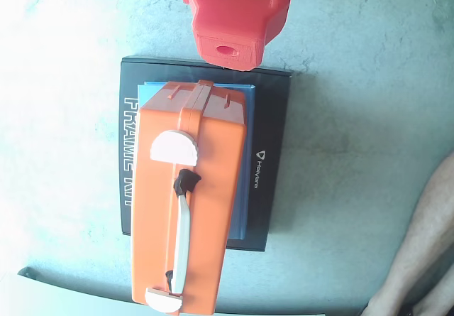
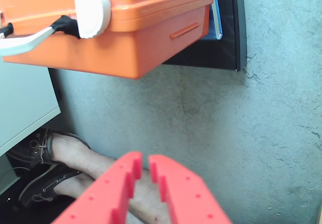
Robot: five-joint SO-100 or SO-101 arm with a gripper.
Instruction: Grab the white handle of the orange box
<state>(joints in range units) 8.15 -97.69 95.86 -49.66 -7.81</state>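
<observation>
The orange box (image 1: 186, 209) stands on edge on a flat black box, its white handle (image 1: 182, 238) facing up between two black brackets. In the wrist view the orange box (image 2: 126, 48) fills the top left, and only one end of the white handle (image 2: 25, 42) shows at the left edge. My red gripper (image 2: 145, 159) comes in from the bottom, well away from the box. Only a thin slit parts its fingers and nothing is between them. In the fixed view just the red arm body (image 1: 234, 25) shows at the top, beyond the box's far end.
Two white half-round latches (image 1: 175, 147) (image 1: 163, 298) flank the handle. The flat black box (image 1: 273, 153) with white lettering carries a blue layer (image 1: 245, 117). A person's leg (image 1: 425, 238) is at the right; legs and shoes (image 2: 50, 163) show in the wrist view.
</observation>
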